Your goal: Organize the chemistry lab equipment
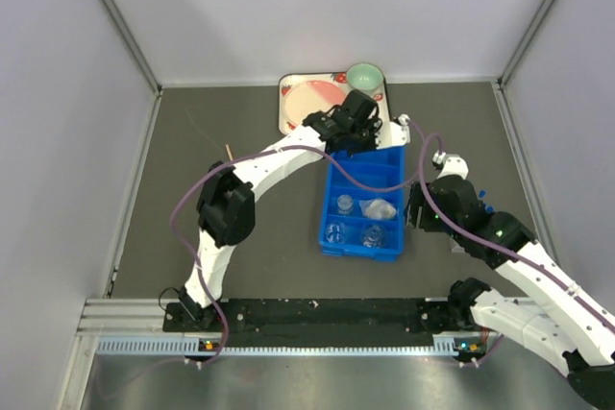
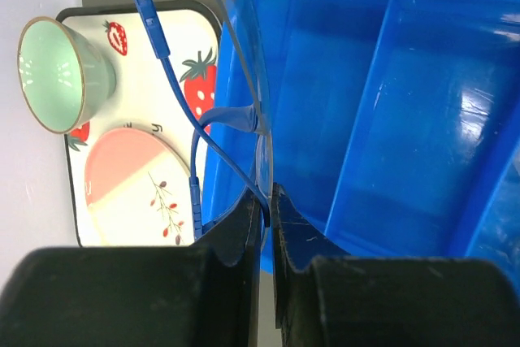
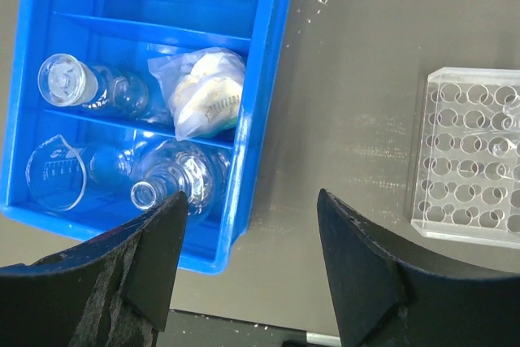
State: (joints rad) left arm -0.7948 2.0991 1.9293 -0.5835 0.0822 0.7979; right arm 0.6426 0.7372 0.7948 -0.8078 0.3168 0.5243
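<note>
A blue divided bin [image 1: 389,175] holds glassware: a stoppered flask [image 3: 81,87], a beaker [image 3: 57,176], a narrow-necked flask [image 3: 175,180] and a small plastic bag [image 3: 203,95]. My left gripper [image 1: 360,136] is at the bin's far end. In its wrist view the left gripper [image 2: 266,201] is shut on the edge of a clear curved piece [image 2: 244,54] with a thin blue strap [image 2: 150,14]. My right gripper [image 3: 252,201] stands open over the bin's right wall and the bare table, holding nothing. The clear tube rack [image 3: 475,160] lies to its right. A thin wooden stick [image 1: 228,151] lies at the left.
The strawberry-print tray [image 1: 291,112] with a pink plate [image 2: 134,184] and a green bowl [image 1: 364,76] sits just behind the bin, close to the left gripper. White walls close in the dark table on three sides.
</note>
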